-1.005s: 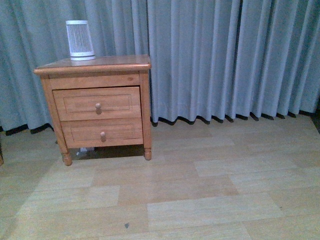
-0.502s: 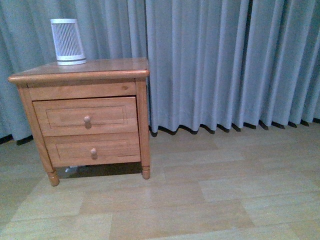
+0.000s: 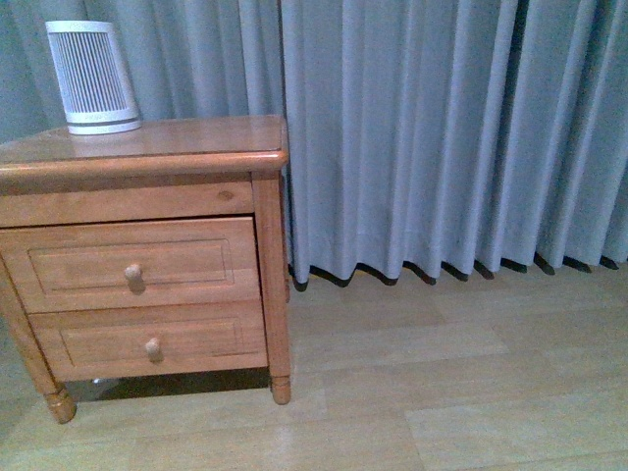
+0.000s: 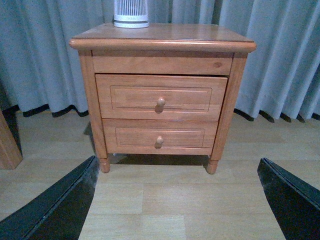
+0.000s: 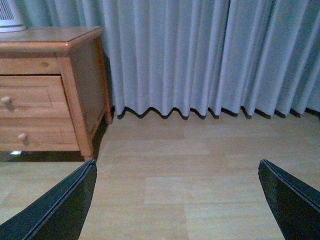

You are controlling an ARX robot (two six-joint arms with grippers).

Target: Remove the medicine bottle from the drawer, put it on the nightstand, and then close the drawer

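Both drawers are shut, so the medicine bottle isn't visible in any view; my guess is it's inside the drawer (image 3: 196, 257), the taller upper one on the nightstand (image 3: 196, 137). Left gripper (image 4: 177, 165) is spread wide with nothing in it and faces the cabinet front squarely, well short of it. Right gripper (image 5: 176, 162) is also wide open and empty, but it points mostly at floor (image 5: 200, 190) and curtain (image 5: 200, 55), off the cabinet's right side. You're at the approach stage, with nothing opened yet. Risks as I judge them: the knob (image 3: 133, 276) is small and round, so an off-centre pinch could slip off. The lower drawer (image 3: 196, 339) has a matching knob right below, so going low opens the wrong one. A hard or angled pull may drag the whole cabinet on its feet or jam the drawer. A jolt could rock the ribbed device (image 3: 93, 78) near the top's back edge, left of centre. The front view also crops the cabinet's left edge.
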